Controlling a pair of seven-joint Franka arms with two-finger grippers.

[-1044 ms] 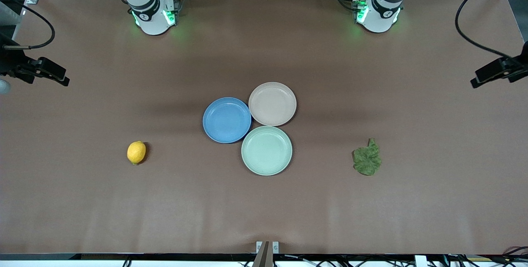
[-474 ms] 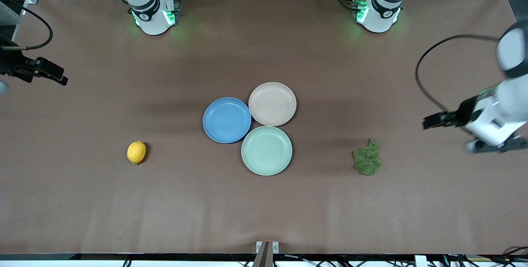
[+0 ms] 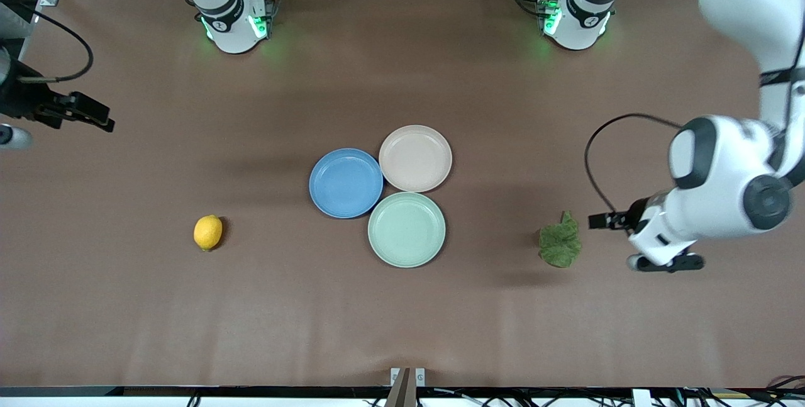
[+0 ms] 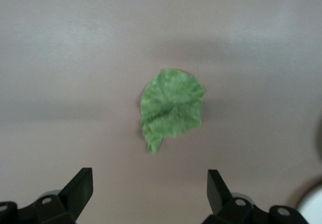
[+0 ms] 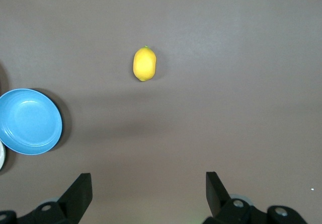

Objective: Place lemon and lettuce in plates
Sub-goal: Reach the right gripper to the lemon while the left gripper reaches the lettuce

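The lemon (image 3: 208, 232) lies on the table toward the right arm's end and shows in the right wrist view (image 5: 144, 64). The lettuce (image 3: 560, 245) lies flat toward the left arm's end and shows in the left wrist view (image 4: 171, 108). The blue plate (image 3: 346, 182) and the beige-pink plate (image 3: 415, 158) touch at the table's middle, both empty. My left gripper (image 3: 660, 246) hangs over the table beside the lettuce, toward the left arm's end; it is open and empty (image 4: 149, 176). My right gripper (image 3: 22, 111) is at the right arm's end, open and empty (image 5: 148, 181), well short of the lemon.
A pale mint-green plate (image 3: 406, 229) touches both plates, nearer to the front camera, and is empty. The blue plate's rim also shows in the right wrist view (image 5: 29, 122). The brown table surface (image 3: 402, 319) surrounds everything.
My left arm has swung in from the table's end and now hangs close beside the lettuce. My right arm has barely shifted. The lemon, lettuce and plates have not moved.
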